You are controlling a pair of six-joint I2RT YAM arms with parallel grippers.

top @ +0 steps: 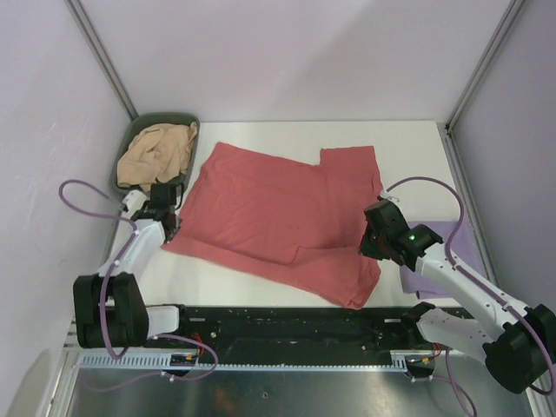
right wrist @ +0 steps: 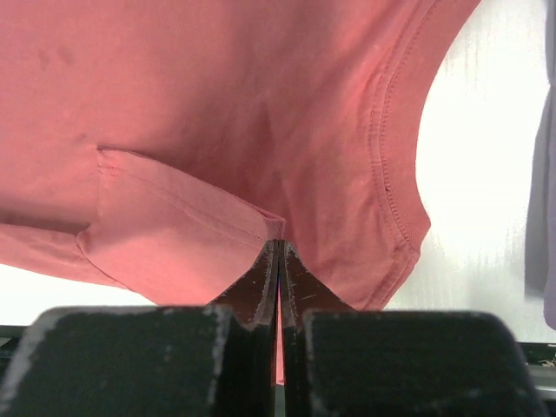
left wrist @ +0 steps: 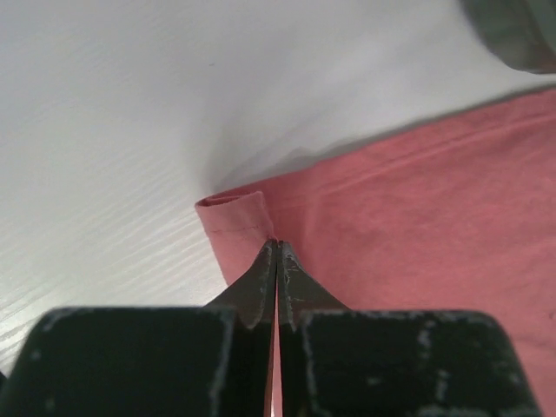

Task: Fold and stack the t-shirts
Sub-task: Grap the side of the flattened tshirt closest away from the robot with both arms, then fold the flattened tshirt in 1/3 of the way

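On a white tabletop [top: 287, 135] in a walled cell, we judge the job barely begun. The salmon-red t-shirt [top: 269, 213] lies spread mid-table, unfolded. The tan-beige t-shirt [top: 156, 155] sits bunched in the green bin [top: 165, 117], and the lavender t-shirt [top: 465, 243] lies at the right edge. Both arms reach low. The left gripper [left wrist: 277, 248] is clamped on the red shirt's hem corner, the right gripper [right wrist: 278, 248] on a folded sleeve near the collar.

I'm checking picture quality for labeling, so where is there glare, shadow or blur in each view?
Top view: even light, sharp, red shirt clear. Left wrist: soft shadow on the table along the shirt's edge, bin corner blurred. Right wrist: table overexposed white at right, shirt in focus.
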